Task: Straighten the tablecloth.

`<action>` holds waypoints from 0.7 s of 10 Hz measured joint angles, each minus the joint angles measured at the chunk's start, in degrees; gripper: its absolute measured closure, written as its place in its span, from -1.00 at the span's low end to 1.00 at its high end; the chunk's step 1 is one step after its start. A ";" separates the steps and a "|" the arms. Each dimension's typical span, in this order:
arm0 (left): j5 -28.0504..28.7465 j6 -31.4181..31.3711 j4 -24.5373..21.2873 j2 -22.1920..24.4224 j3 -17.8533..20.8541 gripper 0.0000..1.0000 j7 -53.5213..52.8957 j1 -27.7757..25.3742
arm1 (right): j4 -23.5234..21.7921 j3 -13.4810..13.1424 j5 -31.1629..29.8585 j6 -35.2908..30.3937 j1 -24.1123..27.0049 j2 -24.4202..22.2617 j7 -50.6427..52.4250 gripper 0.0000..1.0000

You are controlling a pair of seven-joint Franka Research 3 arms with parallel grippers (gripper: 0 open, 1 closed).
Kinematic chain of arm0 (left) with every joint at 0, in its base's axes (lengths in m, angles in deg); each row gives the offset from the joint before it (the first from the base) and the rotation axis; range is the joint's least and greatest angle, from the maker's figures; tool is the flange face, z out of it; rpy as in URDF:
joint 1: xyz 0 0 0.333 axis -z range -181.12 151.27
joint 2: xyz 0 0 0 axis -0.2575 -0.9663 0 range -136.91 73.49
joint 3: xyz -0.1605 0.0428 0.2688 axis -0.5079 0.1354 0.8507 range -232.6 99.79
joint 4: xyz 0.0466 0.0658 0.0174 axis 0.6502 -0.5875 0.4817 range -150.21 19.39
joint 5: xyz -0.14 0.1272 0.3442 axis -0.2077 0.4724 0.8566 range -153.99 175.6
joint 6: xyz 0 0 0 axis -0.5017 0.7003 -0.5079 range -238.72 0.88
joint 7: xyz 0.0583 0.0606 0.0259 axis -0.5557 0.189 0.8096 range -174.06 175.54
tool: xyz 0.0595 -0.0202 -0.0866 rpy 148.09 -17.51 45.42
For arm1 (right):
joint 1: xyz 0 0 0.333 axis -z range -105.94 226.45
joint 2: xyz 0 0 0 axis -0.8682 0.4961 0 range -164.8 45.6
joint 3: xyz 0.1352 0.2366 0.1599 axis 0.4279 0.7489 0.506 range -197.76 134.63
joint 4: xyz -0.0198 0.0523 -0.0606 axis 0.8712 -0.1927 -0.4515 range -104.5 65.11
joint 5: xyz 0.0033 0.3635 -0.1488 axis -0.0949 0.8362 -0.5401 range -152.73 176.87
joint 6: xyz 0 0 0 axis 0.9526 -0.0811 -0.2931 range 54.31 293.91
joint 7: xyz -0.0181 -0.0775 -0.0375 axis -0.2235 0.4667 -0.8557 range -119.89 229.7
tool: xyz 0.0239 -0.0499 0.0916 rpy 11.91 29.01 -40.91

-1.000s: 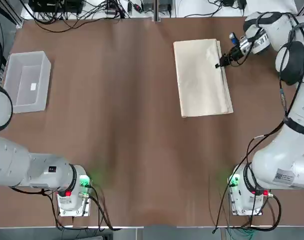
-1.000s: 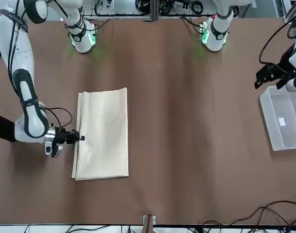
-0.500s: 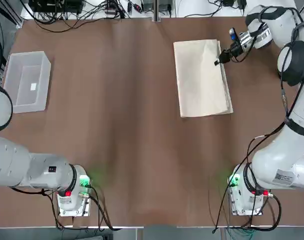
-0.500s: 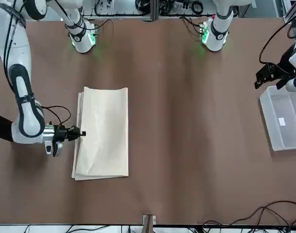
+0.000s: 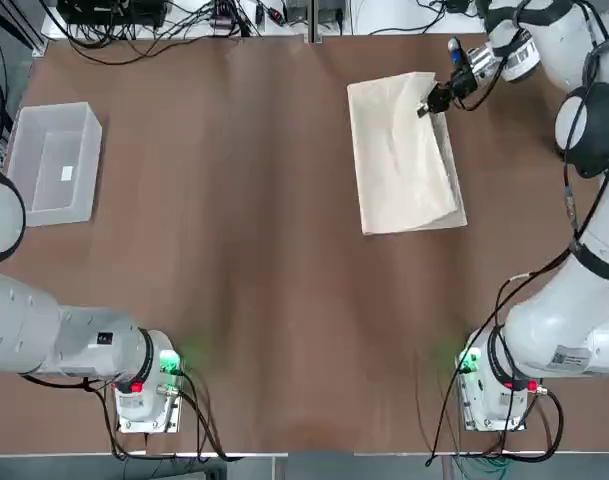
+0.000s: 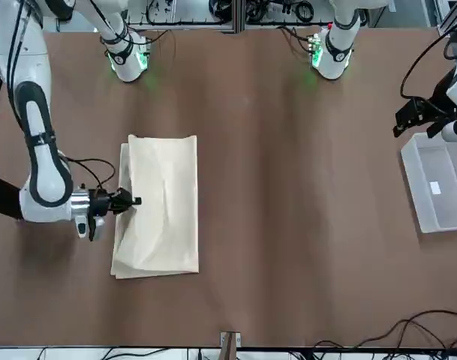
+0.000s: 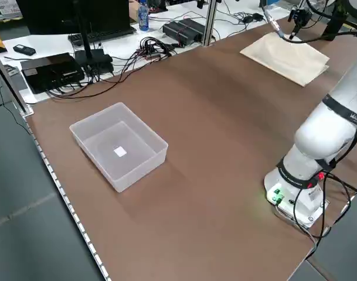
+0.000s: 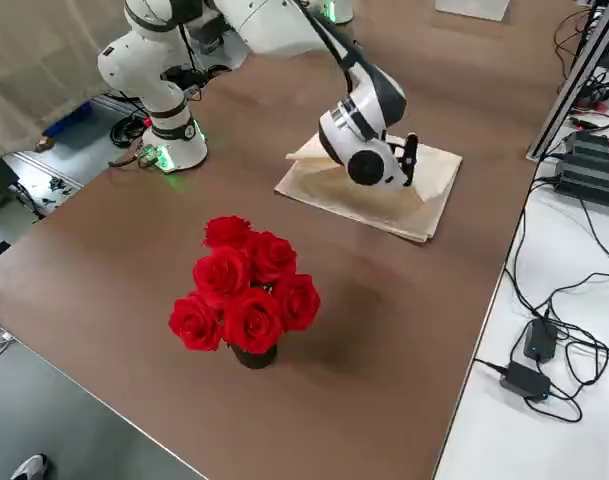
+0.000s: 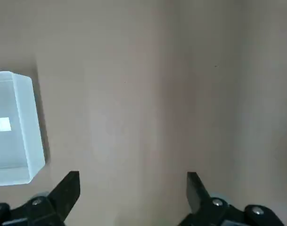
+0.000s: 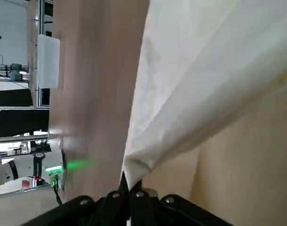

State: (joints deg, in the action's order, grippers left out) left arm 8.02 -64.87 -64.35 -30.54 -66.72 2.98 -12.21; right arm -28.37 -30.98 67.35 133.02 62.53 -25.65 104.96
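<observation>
Brown counter (image 5: 254, 300) | cloth (image 5: 404, 160) folded at its far right; top layer now lifted, creased | right end effector (image 5: 424, 110) pinches its edge, apparently one layer | unfolding seems begun | left end effector (image 9: 134, 197) wide, empty, beside bin (image 5: 54, 165)

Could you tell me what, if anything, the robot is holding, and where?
The right gripper pinches the tablecloth by a lifted edge; the left gripper holds nothing.

The room is bright, with soft shiny streaks on the brown table (image 5: 254, 300) (and a green glow near the robot).
</observation>
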 joint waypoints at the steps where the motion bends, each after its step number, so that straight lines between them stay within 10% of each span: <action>1: 0.00 0.00 0.00 0.00 0.00 -0.99 0.00 0.00 | 0.00 0.06 1.24 -0.04 -1.74 -0.44 -1.02 0.96; 7: 0.00 0.00 0.01 0.00 0.07 -0.99 -0.01 -0.14 | 0.39 0.40 9.34 3.75 -18.23 -7.84 -18.55 0.96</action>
State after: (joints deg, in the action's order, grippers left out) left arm 8.02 -64.87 -64.34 -30.54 -66.65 2.97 -12.35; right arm -27.97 -30.58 76.69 136.77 44.30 -33.48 86.42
